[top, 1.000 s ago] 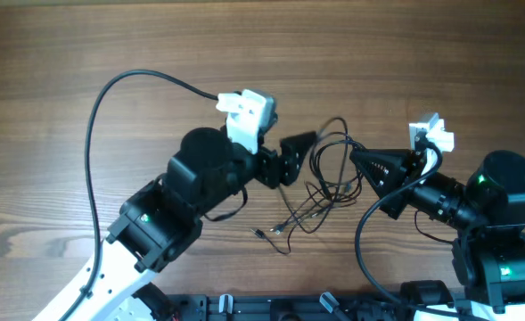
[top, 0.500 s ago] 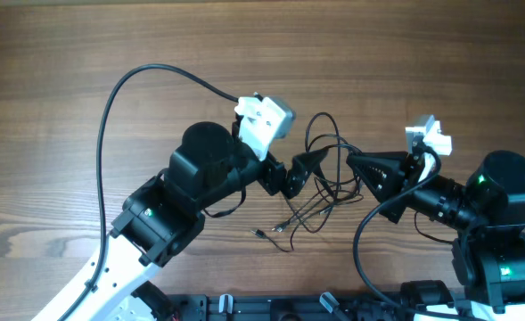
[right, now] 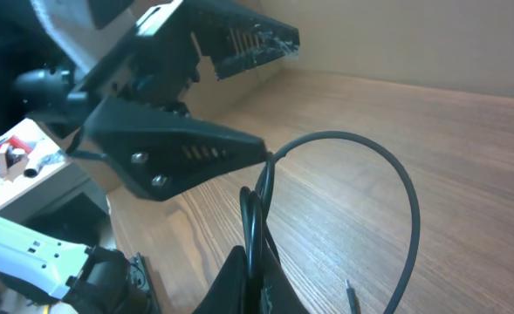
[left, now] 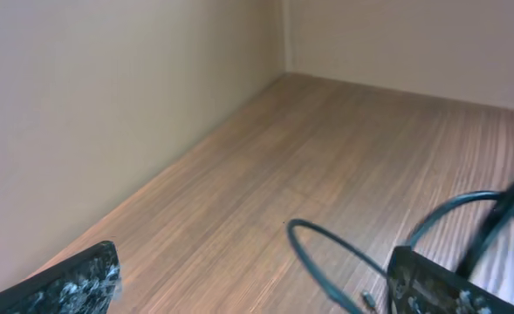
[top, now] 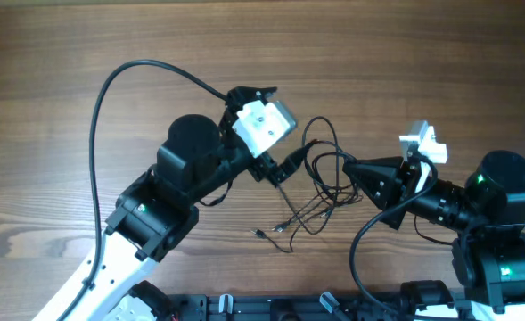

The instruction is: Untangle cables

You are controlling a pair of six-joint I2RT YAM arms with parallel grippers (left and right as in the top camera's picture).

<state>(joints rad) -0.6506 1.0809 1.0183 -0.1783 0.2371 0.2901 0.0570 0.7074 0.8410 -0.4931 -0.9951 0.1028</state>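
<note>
The cables (top: 319,189) hang as a loose knot of thin black cords above the wooden table between my two arms, with small plug ends (top: 258,234) trailing toward the front. My right gripper (top: 348,166) is shut on strands at the knot's right side; its wrist view shows the cables (right: 402,187) rising from the shut gripper (right: 251,281) and arching into a loop. My left gripper (top: 291,123) stands wide open at the knot's left edge and grips nothing. In its wrist view a cable loop (left: 325,239) crosses near the right finger (left: 431,288) of the open gripper (left: 252,292).
The left arm's thick black cable (top: 96,116) arcs over the table at the left. A dark rail (top: 271,308) runs along the front edge. The right wrist view shows the left gripper's lower finger (right: 178,144) close in front of the held strands.
The left gripper has opened wide, turned and lifted, its wrist camera swinging up and right. The right gripper has shifted slightly left, still holding the cables, whose upper loops moved with it.
</note>
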